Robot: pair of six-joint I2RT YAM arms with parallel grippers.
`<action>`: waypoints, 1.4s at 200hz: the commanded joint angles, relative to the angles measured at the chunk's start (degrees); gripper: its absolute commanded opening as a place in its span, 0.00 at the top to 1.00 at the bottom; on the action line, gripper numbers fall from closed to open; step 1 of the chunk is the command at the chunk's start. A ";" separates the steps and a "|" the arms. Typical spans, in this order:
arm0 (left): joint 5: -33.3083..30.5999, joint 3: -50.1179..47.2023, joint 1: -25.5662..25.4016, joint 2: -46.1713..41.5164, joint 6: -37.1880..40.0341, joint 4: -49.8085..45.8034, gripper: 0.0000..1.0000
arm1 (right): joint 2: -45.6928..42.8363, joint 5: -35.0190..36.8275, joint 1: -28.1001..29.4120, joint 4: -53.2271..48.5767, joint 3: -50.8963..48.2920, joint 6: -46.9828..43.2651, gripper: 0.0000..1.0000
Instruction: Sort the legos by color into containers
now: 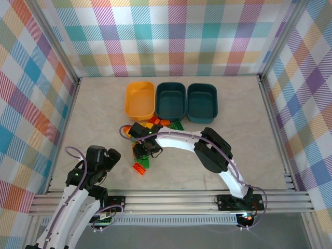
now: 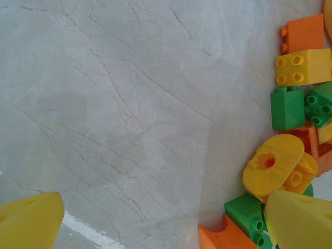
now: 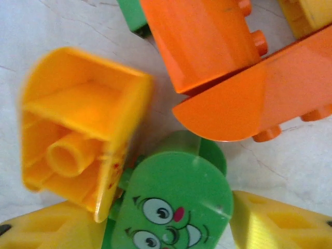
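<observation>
Yellow-tipped left gripper (image 1: 108, 157) sits low left, jaws wide apart over bare marble-look table (image 2: 129, 104), holding nothing, legos just off to its right; next the lego pile (image 1: 139, 166) lies loose on the table in front of the tubs, tubs look empty; right gripper (image 3: 171, 226) is down in the pile, one finger each side of a round green face piece (image 3: 176, 187), both close against it, can't tell if clamped or just bracketing; yellow hollow brick (image 3: 78, 129) leans against the green piece on its left, orange brick (image 3: 202, 41) just above; judgement: centre the fingers on the green piece alone, close firm across its sides, lift straight up so the yellow brick doesn't ride along, then carry to one teal tub and keep greens there; tubs left to right in a row: orange-yellow tub (image 1: 140, 101), teal tub (image 1: 170, 100), second teal tub (image 1: 202, 102); writing: none readable, no brand seen, only a printed cartoon face, eyes and grin, on the green piece
</observation>
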 commanded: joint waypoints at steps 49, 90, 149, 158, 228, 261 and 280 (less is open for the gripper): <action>0.52 2.89 0.07 3.79 1.29 4.38 0.00 | -5.66 4.18 -0.69 -0.92 -5.75 -1.41 0.67; 2.39 4.09 0.08 6.65 2.06 6.23 0.00 | -15.15 5.75 -2.74 0.11 -11.57 -2.05 0.70; 4.83 3.44 0.03 8.78 1.51 8.09 0.00 | -16.21 4.50 -4.56 -1.14 -16.52 -5.75 0.71; 4.97 3.28 0.07 8.57 1.45 7.96 0.00 | -16.01 4.63 -4.70 -1.04 -17.89 -6.33 0.71; 5.84 2.72 -0.01 9.48 0.61 9.76 0.00 | -17.69 -1.86 -7.11 3.53 -25.16 -8.01 0.41; 6.15 3.13 0.05 10.44 0.84 10.18 0.00 | -19.56 -2.72 -7.11 2.87 -27.54 -9.89 0.31; 6.31 3.04 0.00 10.57 0.82 10.54 0.00 | -21.17 -3.01 -7.46 2.76 -29.21 -10.56 0.32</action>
